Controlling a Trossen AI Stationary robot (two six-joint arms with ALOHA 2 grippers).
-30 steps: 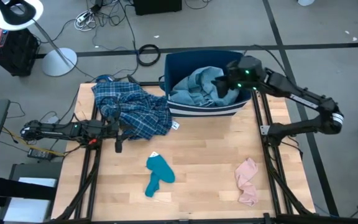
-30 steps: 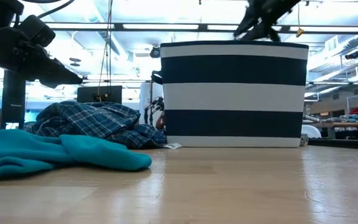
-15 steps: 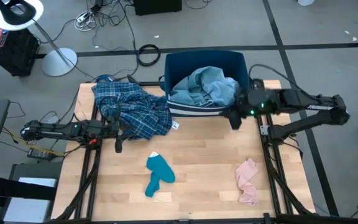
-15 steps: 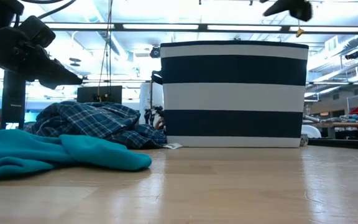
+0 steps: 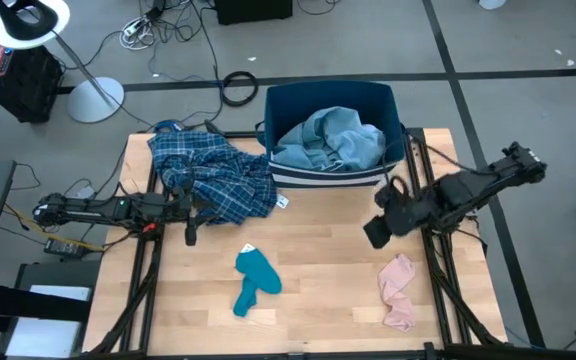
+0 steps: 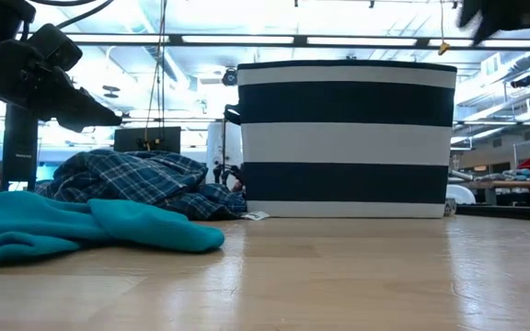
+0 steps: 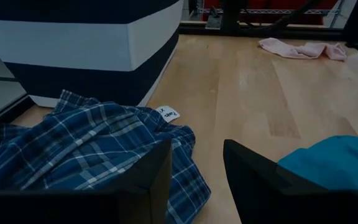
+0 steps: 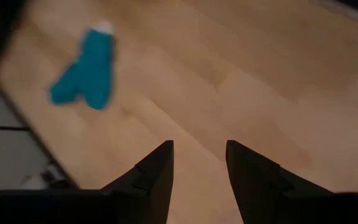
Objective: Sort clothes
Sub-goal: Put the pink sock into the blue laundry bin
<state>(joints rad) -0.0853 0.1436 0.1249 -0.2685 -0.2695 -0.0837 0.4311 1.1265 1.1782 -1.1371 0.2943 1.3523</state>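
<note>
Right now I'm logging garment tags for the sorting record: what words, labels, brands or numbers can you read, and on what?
No text can be read.
A small white tag on the plaid shirt carries dark print, too small and blurred to read.
The striped bin, teal sock and pink garment show no lettering.

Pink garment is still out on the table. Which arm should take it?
Right. Its hand is open and empty, above the table just beside the pink garment near the right edge. The left hand waits by the plaid shirt, across the table with the teal sock in between.
</note>
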